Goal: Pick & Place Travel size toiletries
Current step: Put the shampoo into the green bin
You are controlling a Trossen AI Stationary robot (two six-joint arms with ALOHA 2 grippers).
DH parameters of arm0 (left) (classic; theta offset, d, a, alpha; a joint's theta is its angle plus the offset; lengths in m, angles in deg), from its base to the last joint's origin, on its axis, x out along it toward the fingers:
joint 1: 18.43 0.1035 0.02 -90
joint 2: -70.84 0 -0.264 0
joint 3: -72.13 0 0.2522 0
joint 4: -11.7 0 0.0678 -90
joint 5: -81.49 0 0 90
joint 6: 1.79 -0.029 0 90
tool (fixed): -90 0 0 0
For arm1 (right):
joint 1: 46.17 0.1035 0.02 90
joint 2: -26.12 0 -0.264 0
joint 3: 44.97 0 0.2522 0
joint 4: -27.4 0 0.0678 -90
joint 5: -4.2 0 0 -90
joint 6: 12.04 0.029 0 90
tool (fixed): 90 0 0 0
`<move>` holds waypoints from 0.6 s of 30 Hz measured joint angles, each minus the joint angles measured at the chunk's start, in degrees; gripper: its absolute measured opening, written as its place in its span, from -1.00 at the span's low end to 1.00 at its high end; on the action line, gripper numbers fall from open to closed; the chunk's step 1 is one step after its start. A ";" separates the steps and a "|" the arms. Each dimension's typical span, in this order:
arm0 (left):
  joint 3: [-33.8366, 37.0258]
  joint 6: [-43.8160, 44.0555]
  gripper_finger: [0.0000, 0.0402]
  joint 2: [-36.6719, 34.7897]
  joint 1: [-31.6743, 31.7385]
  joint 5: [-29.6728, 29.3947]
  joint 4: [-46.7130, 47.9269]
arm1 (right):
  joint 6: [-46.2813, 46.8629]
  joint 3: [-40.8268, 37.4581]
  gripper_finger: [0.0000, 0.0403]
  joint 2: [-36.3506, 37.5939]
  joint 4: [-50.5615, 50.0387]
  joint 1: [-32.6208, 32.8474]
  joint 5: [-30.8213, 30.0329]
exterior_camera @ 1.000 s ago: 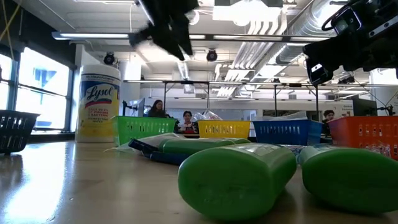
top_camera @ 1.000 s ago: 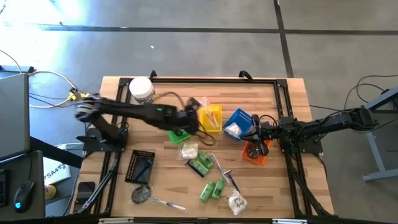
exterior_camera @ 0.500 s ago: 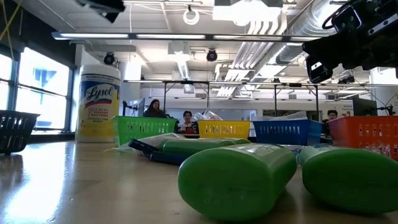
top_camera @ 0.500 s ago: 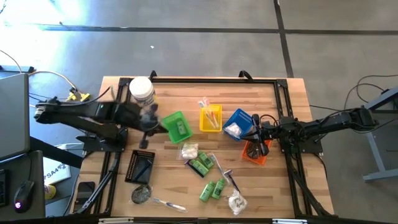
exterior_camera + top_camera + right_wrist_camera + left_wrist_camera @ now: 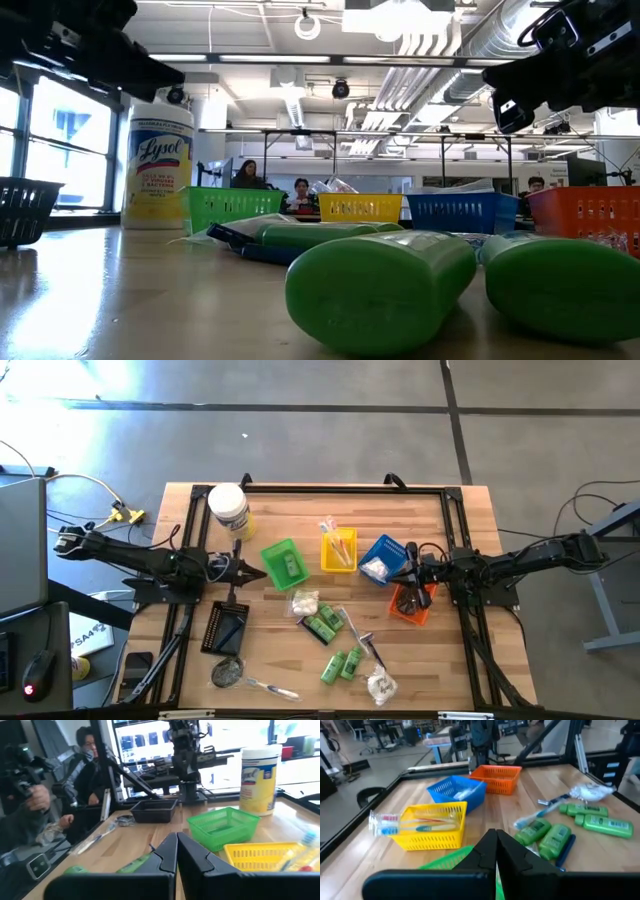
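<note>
Several toiletries lie loose on the bench (image 5: 420, 660), all on the near side of the green tray (image 5: 284, 563): a pair of green tubes (image 5: 322, 625) just below it, a second pair of green tubes (image 5: 341, 664) farther down, a white packet (image 5: 304, 602) close under the tray, another white packet (image 5: 380, 685) at the near edge, a razor (image 5: 367, 647) between the tube pairs, a dark sachet (image 5: 227, 672) and a wrapped toothbrush (image 5: 268, 687) off toward the left front corner. The green tray itself holds one small green item (image 5: 289, 565). To its right stand the yellow tray (image 5: 339, 550) with toothbrushes (image 5: 410, 822) in it, then the blue tray (image 5: 382, 560) with a white packet inside, then the orange tray (image 5: 411, 603). A black tray (image 5: 225, 627) sits to the lower left of the green tray, and a white wipes jar (image 5: 228, 507) stands beyond it toward the far left corner.

The left gripper (image 5: 252, 571) hangs just left of the green tray, its fingers (image 5: 487, 855) pressed together and holding nothing. The right gripper (image 5: 408, 567) waits over the blue and orange trays, fingers (image 5: 169, 854) also together and empty.

People (image 5: 92, 767) sit in the room behind the bench.
</note>
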 joint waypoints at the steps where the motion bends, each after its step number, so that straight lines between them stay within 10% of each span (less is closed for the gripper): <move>1: 0.52 0.52 -1.00 -0.09 0.00 -0.04 0.04 | 0.02 0.02 -0.99 0.00 0.02 0.00 -0.71; 18: 6.71 0.30 -1.00 0.49 0.00 -0.15 -7.44 | 0.57 9.16 -0.99 -6.59 -3.72 0.83 -1.07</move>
